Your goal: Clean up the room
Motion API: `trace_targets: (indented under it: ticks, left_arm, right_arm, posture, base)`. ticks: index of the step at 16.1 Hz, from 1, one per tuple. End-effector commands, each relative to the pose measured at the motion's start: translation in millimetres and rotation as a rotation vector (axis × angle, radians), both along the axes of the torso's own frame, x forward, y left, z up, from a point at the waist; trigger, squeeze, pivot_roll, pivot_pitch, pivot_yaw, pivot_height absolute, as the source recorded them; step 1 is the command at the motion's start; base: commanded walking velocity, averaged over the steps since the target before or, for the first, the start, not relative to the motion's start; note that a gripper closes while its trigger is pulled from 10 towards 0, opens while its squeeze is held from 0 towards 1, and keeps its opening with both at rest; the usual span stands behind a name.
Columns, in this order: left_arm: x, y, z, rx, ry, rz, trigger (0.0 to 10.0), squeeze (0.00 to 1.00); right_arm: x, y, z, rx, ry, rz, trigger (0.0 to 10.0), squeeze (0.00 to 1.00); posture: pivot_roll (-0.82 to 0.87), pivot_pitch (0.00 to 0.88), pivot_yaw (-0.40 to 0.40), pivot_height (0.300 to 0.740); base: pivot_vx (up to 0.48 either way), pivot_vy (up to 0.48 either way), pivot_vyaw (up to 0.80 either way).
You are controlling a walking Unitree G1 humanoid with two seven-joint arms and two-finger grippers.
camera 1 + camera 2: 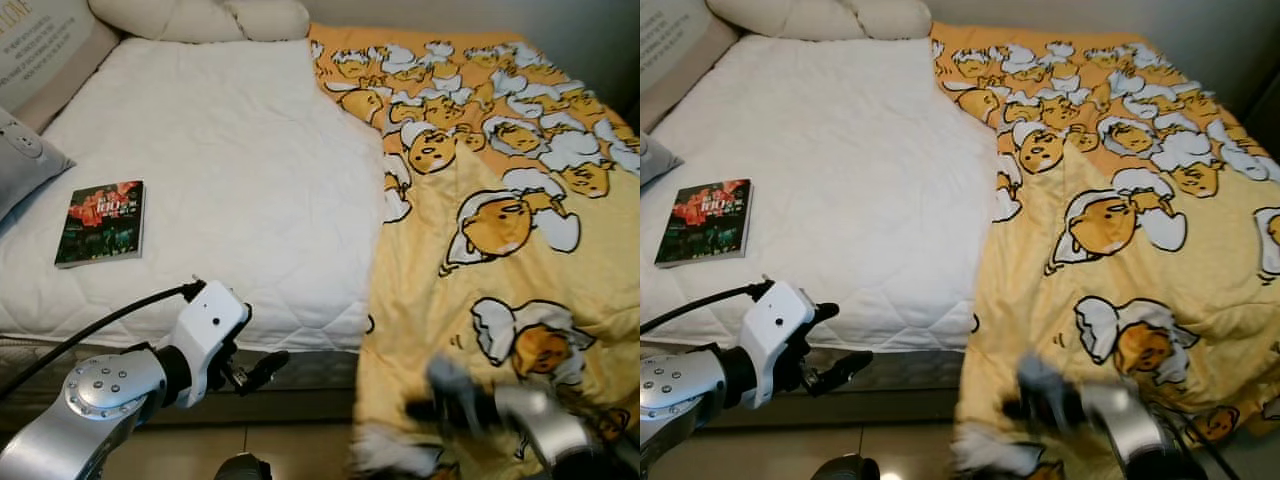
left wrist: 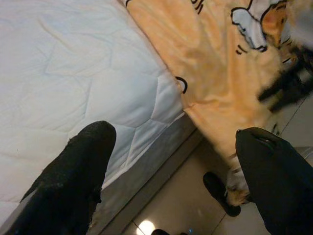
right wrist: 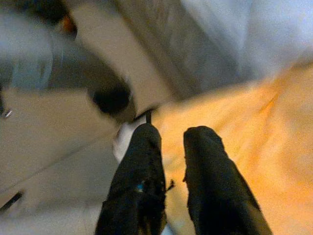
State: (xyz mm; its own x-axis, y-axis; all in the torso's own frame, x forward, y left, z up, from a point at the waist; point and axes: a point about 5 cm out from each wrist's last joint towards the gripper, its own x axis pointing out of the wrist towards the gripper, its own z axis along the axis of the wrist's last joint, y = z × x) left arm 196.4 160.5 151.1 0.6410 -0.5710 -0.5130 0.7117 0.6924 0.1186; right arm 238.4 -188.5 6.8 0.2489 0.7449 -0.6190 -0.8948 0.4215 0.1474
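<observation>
An orange blanket printed with egg cartoons covers the right half of the bed and hangs over its near edge down to the floor. A book with a dark red cover lies on the bare white mattress at the left. My left gripper hovers in front of the mattress's near edge, its fingers spread wide open with nothing between them. My right gripper, blurred, is low against the hanging blanket, fingers a narrow gap apart over the orange cloth.
Cream pillows lie at the head of the bed, with a grey cushion and a lettered pillow on the left. Tiled floor runs along the bed's near side. A dark wall edge stands far right.
</observation>
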Motion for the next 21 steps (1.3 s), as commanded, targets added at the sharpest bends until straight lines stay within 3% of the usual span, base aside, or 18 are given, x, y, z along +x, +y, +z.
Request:
trace_targets:
  ticks: [1, 4, 6, 8, 9, 10, 11, 13, 16, 18, 21]
  left_arm:
    - [0.1, 0.9, -1.7, 0.009, 0.001, 0.007, 10.0, 0.20]
    - [-0.2, -0.1, -1.4, 0.008, -0.001, 0.010, 10.0, 0.20]
    - [2.7, 1.1, -2.1, 0.005, -0.022, 0.051, 10.0, 0.20]
    - [4.6, 1.3, -1.6, -0.002, -0.040, 0.072, 10.0, 0.21]
    - [8.2, -0.7, 0.5, -0.045, -0.106, 0.157, 10.0, 0.21]
    - [10.2, -0.8, 1.9, -0.071, -0.171, 0.233, 10.0, 0.20]
    - [10.9, -1.2, 1.5, -0.077, -0.193, 0.257, 10.0, 0.20]
    - [10.8, -3.2, -3.5, -0.087, -0.240, 0.330, 10.0, 0.19]
    - [8.8, -6.6, -11.7, -0.102, -0.246, 0.379, 10.0, 0.20]
    - [4.1, -10.7, -20.4, -0.138, -0.236, 0.410, 10.0, 0.22]
    - [1.8, -13.8, -22.0, -0.141, -0.239, 0.404, 10.0, 0.23]
  right_arm:
    - [4.6, -1.2, 6.7, 0.030, -0.017, -0.019, 10.0, 1.00]
    - [33.8, 3.6, 29.3, 0.044, -0.210, -0.103, 10.0, 1.00]
    - [54.5, 7.0, 43.9, 0.070, -0.354, -0.281, 10.0, 1.00]
    - [56.9, 7.1, 46.4, 0.088, -0.357, -0.330, 10.0, 1.00]
    - [58.9, 9.0, 58.5, 0.219, -0.389, -0.519, 10.0, 1.00]
    - [54.8, 6.8, 64.6, 0.279, -0.413, -0.678, 10.0, 1.00]
    - [49.7, 6.5, 67.0, 0.298, -0.432, -0.741, 10.0, 1.00]
    - [20.2, 8.9, 73.2, 0.333, -0.474, -0.873, 10.0, 1.00]
    - [-9.2, 14.3, 75.8, 0.297, -0.469, -0.924, 10.0, 1.00]
    - [-24.1, 10.9, 78.5, 0.227, -0.478, -1.012, 10.0, 0.00]
    - [-24.9, 13.8, 81.4, 0.220, -0.462, -1.036, 10.0, 0.00]
  posture:
    - [0.15, 0.057, -0.027, 0.740]
    - [0.15, 0.056, -0.025, 0.740]
    - [0.15, 0.052, -0.025, 0.740]
    - [0.15, 0.049, -0.026, 0.740]
    - [0.14, 0.020, -0.029, 0.740]
    - [0.13, 0.015, -0.029, 0.740]
    - [0.12, 0.003, -0.029, 0.740]
    - [0.09, 0.000, -0.023, 0.740]
    - [0.08, 0.000, -0.022, 0.740]
    - [0.05, 0.000, -0.020, 0.740]
    - [0.06, 0.000, -0.019, 0.740]
  base:
    - [0.000, 0.000, 0.00]
    - [0.000, 0.000, 0.00]
    - [0.000, 0.000, 0.00]
    - [0.000, 0.000, 0.00]
    - [0.000, 0.000, 0.00]
    - [0.000, 0.000, 0.00]
    - [0.000, 0.000, 0.00]
    - [0.000, 0.000, 0.00]
    - [0.000, 0.000, 0.00]
    - [0.000, 0.000, 0.00]
    - [0.321, 0.000, 0.00]
